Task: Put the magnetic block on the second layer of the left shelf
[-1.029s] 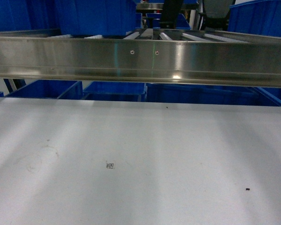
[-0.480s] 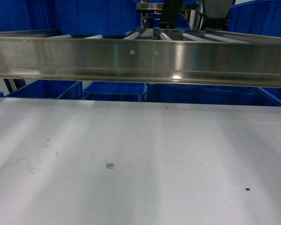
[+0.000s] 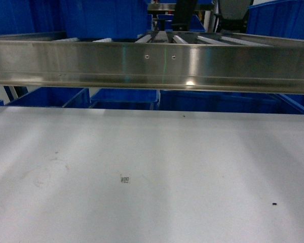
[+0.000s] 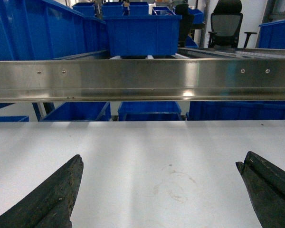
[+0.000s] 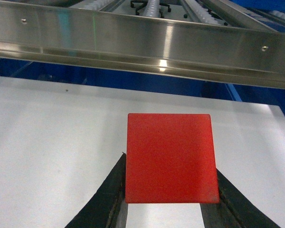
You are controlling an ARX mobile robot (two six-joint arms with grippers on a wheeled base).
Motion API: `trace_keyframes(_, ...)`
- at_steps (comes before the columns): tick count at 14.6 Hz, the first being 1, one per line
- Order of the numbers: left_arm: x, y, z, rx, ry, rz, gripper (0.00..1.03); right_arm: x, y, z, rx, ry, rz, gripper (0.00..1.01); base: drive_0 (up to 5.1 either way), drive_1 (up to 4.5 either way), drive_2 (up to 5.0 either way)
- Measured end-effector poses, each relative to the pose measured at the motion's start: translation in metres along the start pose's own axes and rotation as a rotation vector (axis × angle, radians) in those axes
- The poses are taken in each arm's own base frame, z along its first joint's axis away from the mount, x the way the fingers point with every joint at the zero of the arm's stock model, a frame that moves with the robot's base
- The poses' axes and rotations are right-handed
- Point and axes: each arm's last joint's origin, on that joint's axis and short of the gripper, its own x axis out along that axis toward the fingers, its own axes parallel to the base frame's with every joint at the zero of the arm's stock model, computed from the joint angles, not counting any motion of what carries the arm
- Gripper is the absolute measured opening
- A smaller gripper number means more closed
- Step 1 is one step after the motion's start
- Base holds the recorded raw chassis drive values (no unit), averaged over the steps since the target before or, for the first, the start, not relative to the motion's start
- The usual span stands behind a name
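The magnetic block (image 5: 170,142), a flat-faced matte red cuboid, sits between the black fingers of my right gripper (image 5: 170,164), which is shut on it above the white tabletop (image 5: 52,142). My left gripper (image 4: 162,156) hangs open, its fingers (image 4: 61,190) wide apart over bare table with nothing between them. Ahead of both runs the steel front rail of a shelf layer (image 3: 152,63), also seen as the rail (image 4: 142,78) and the rail (image 5: 147,42), with roller rails (image 3: 192,39) behind it. Neither gripper shows in the head view.
Blue crates (image 3: 101,17) stand on the rollers at the left, one crate (image 4: 140,33) straight beyond the left gripper. More blue crates (image 3: 124,96) sit below the rail behind the table (image 3: 152,167). An office chair (image 4: 226,21) stands far back.
In the head view the rail's screws and the table's marks have slid slightly to the right. Nothing else differs.
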Motion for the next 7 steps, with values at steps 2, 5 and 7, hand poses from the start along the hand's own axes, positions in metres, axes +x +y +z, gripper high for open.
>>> trace_keyframes(2,0.0,0.0,0.0,0.0,0.0,0.0,0.98,0.0001,0.0002,-0.0001,0.0,0.001,0.003,0.33,-4.8,2.64,2.6)
trace_keyframes(5,0.0,0.0,0.0001,0.0,-0.001,0.0,0.98,0.0001,0.0003,-0.0001,0.0,0.0,0.003,0.33,-5.1,2.38,2.4)
trace_keyframes(7,0.0,0.0,0.0001,0.0,-0.002,0.0,0.98,0.0001,0.0002,-0.0001,0.0,0.001,0.002,0.33,-5.0,2.4,2.4)
